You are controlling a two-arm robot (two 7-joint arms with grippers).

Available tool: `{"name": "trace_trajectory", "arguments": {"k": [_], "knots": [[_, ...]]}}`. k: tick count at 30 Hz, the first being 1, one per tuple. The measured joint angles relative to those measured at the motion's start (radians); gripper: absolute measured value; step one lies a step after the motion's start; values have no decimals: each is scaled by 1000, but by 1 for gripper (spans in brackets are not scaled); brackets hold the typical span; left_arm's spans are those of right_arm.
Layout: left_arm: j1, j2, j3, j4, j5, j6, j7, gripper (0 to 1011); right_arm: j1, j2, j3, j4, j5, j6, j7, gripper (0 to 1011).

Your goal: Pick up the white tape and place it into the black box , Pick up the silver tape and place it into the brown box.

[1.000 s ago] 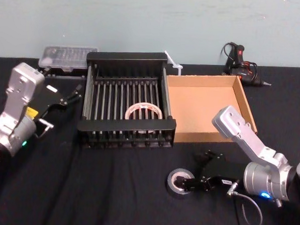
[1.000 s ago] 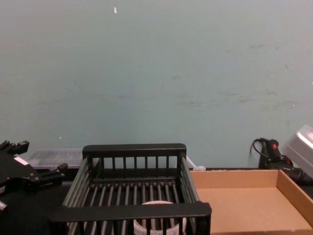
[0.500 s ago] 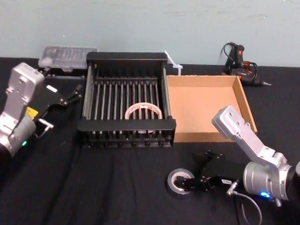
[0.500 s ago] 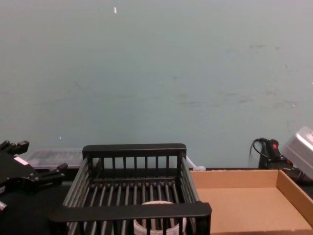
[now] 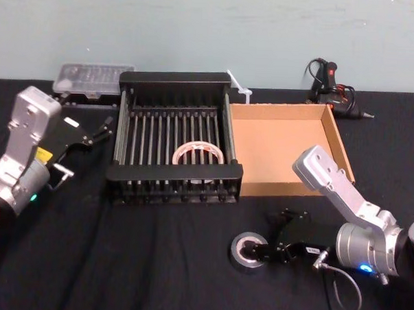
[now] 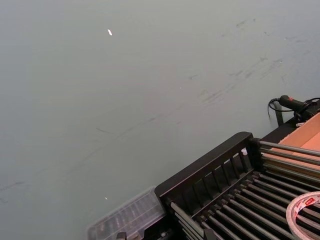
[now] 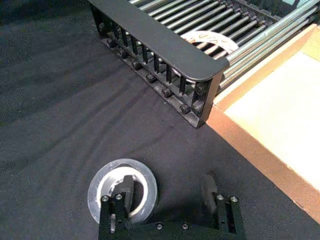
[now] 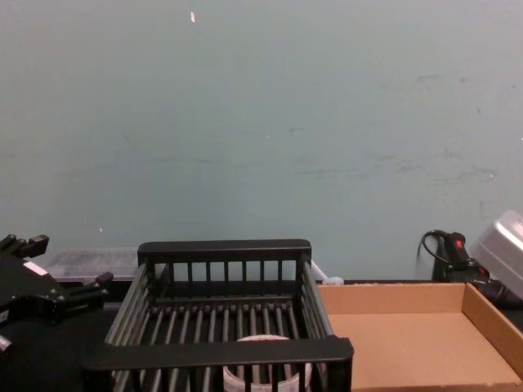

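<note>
Lots of black and brown here
Black slatted crate (image 5: 175, 173) with a white tape roll (image 5: 193, 147) showing reddish print, plain brown cardboard tray (image 5: 276, 148), dull grey-silver tape roll (image 5: 236, 252) with a pale core, all on a black cloth (image 5: 154, 262) against a pale teal wall (image 5: 199, 24).

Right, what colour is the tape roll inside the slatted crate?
Off-white; the white tape shows best in the head view.

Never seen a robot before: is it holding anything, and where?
Nothing is held. The right gripper, jaws open, straddles one side of the silver tape; the left gripper hangs empty.
</note>
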Motion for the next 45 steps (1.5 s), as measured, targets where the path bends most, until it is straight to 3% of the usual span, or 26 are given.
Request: {"name": "trace_trajectory", "arguments": {"k": [11,24,45], "knots": [[0,0,0,0,0,0,0,1001,0,0,0,-1,0,0,0,605],[0,0,0,0,0,0,0,1001,0,0,0,-1,0,0,0,174],[0,0,0,0,0,0,0,1001,-3,2,4,-3,3,-6,0,162]]}}
